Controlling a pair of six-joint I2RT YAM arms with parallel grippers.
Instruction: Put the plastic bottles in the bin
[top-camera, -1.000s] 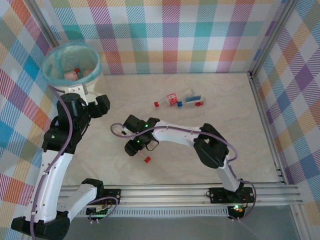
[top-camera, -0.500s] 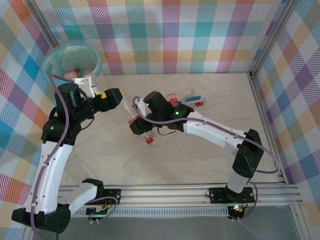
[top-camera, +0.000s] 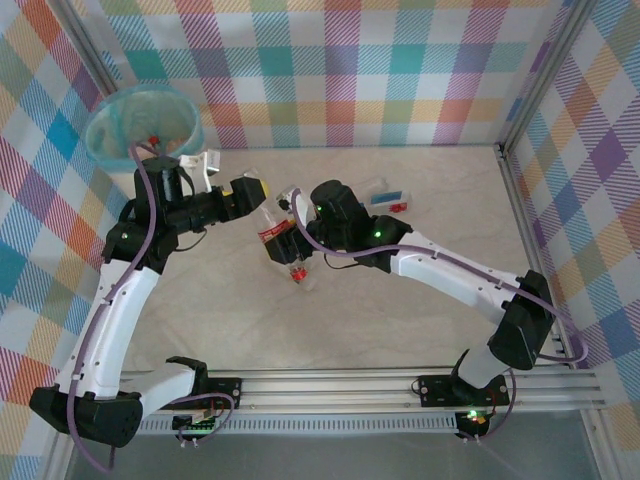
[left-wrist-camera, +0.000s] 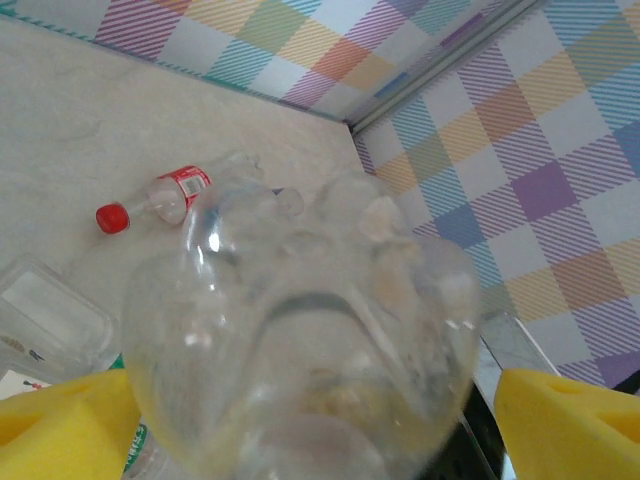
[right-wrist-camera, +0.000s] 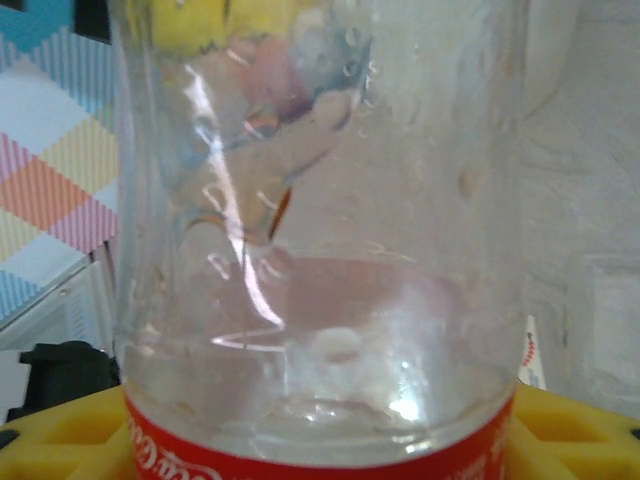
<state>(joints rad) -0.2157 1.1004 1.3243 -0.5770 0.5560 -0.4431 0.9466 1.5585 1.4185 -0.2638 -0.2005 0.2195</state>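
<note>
- One bottle (top-camera: 274, 233) is clamped by the right end effector (top-camera: 293, 240) mid-frame. Its base is turned toward the left end effector (top-camera: 253, 190), which is judged a handover, since the bin (top-camera: 98, 150) sits upper left.
- The left pads (left-wrist-camera: 60, 425) are spread wide beside that base.
- Two loose bottles are counted on the surface (top-camera: 400, 300): a red-labelled one (left-wrist-camera: 165, 192) and a blue-labelled one (top-camera: 388, 196).
</note>
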